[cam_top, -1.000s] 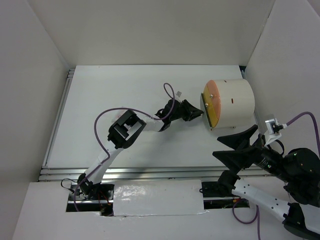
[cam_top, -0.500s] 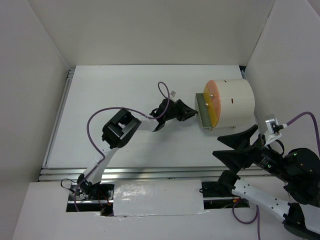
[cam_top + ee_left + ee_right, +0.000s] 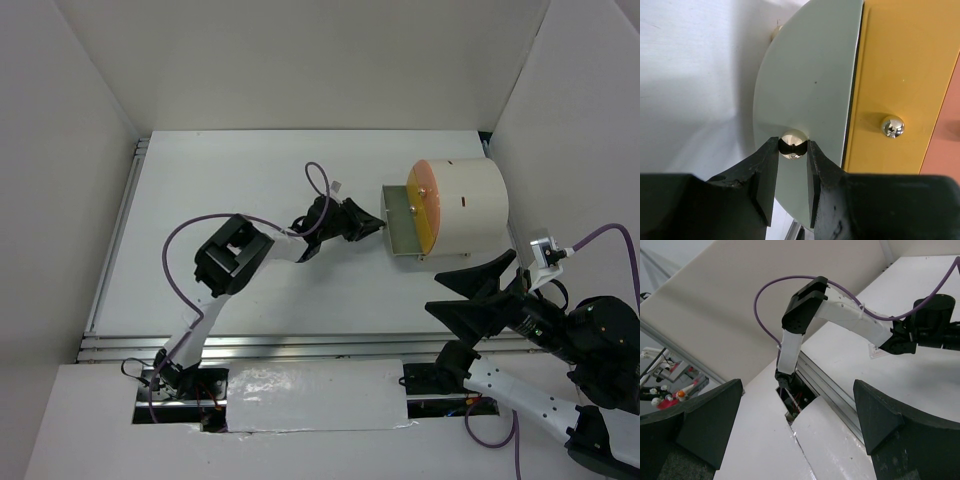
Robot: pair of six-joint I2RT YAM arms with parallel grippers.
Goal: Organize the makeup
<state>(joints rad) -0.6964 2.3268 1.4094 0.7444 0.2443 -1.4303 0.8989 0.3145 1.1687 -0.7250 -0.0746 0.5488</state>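
My left gripper [image 3: 374, 226] [image 3: 792, 150] is shut on the round silver knob [image 3: 793, 143] of a pale green drawer front [image 3: 805, 75]. That drawer [image 3: 398, 218] stands partly pulled out of the white cylinder [image 3: 470, 205] lying at the right of the table. Beside it in the left wrist view is a yellow drawer front [image 3: 900, 65] with its own knob [image 3: 892, 126]. My right gripper [image 3: 466, 300] [image 3: 797, 390] hangs wide open over the table's near right edge, holding nothing. A flat, pale item, likely the makeup, lies on the table, partly hidden by my left arm.
White walls [image 3: 90, 120] close in the table on three sides; the right wall [image 3: 570, 110] stands just behind the cylinder. A metal rail [image 3: 250, 345] runs along the near edge. The left arm's purple cable [image 3: 185, 255] loops over the table's middle.
My left gripper has moved left with the knob in it, drawing the pale green drawer out of the cylinder. The right arm has not moved.
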